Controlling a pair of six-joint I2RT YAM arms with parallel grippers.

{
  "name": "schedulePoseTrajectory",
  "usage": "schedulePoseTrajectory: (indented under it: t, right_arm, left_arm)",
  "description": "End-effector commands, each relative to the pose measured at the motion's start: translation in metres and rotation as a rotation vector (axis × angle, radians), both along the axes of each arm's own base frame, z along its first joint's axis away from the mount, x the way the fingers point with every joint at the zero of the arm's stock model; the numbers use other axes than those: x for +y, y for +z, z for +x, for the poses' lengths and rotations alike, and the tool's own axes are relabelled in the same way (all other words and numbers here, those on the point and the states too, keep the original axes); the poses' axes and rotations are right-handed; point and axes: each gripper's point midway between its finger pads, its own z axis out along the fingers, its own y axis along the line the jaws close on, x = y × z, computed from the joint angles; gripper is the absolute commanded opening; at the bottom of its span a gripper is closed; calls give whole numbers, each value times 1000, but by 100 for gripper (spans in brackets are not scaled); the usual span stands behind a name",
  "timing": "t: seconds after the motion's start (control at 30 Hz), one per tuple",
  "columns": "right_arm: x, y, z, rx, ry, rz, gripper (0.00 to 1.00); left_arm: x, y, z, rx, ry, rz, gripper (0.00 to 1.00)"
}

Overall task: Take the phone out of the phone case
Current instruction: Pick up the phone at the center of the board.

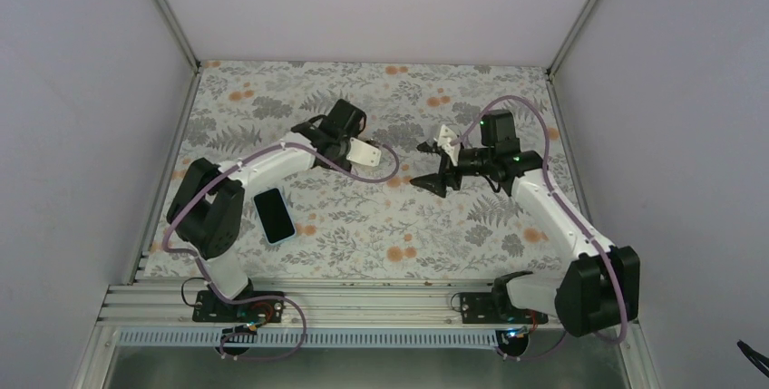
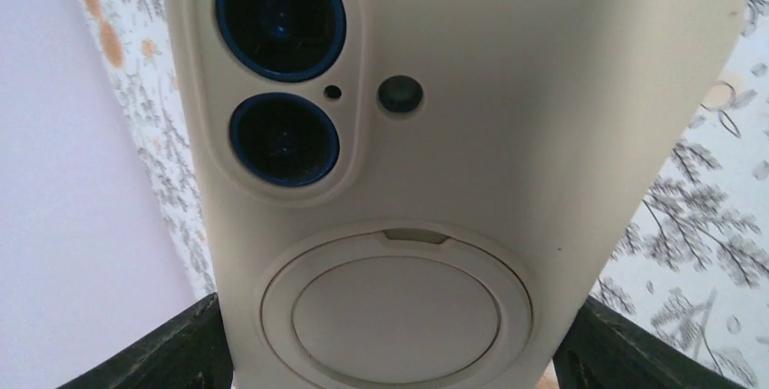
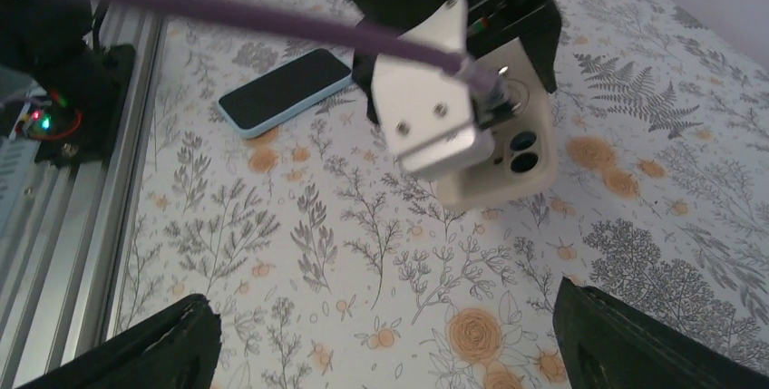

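Observation:
My left gripper [image 2: 390, 348] is shut on the beige phone case [image 2: 508, 90], its dark fingers [image 2: 154, 353] pressing on both long edges. Two lenses ringed in dark blue [image 2: 281, 17] fill the case's camera cutout, so a darker phone sits inside. In the right wrist view the case [image 3: 521, 176] hangs tilted over the mat below the left wrist. The pale light-blue phone [image 1: 274, 215] lies screen up on the mat, outside the case, and also shows in the right wrist view [image 3: 286, 90]. My right gripper [image 3: 385, 335] is wide open and empty, to the right of the case [image 1: 428, 166].
A floral mat [image 1: 381, 226] covers the table. White walls stand on three sides. A metal rail [image 1: 363, 303] runs along the near edge by the arm bases. A purple cable [image 3: 272, 17] crosses the right wrist view.

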Motion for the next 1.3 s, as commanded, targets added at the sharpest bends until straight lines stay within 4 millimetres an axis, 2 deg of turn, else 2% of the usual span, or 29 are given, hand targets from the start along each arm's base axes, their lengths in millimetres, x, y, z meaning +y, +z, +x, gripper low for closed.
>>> schedulePoseTrajectory:
  t: [0.0, 0.1, 0.27, 0.47, 0.57, 0.7, 1.27]
  right_arm:
    - [10, 22, 23, 19, -27, 89, 93]
    - [12, 22, 38, 23, -60, 93, 91]
    - [11, 11, 59, 80, -110, 99, 86]
    - [-8, 22, 76, 70, -177, 180, 82]
    - [-7, 20, 81, 86, -156, 177, 79]
    - [-1, 26, 88, 126, -118, 202, 70]
    - [15, 36, 105, 234, -38, 287, 64]
  left_arm:
    - [-25, 42, 31, -256, 80, -123, 66]
    - [-32, 61, 34, -352, 91, -186, 66]
    - [-35, 88, 34, -474, 109, -251, 66]
    - [-32, 110, 28, -566, 106, -301, 66]
    - [-39, 122, 20, -594, 82, -333, 66]
    - [-51, 130, 15, -604, 73, -355, 67]
    - [-70, 144, 20, -624, 69, -388, 67]
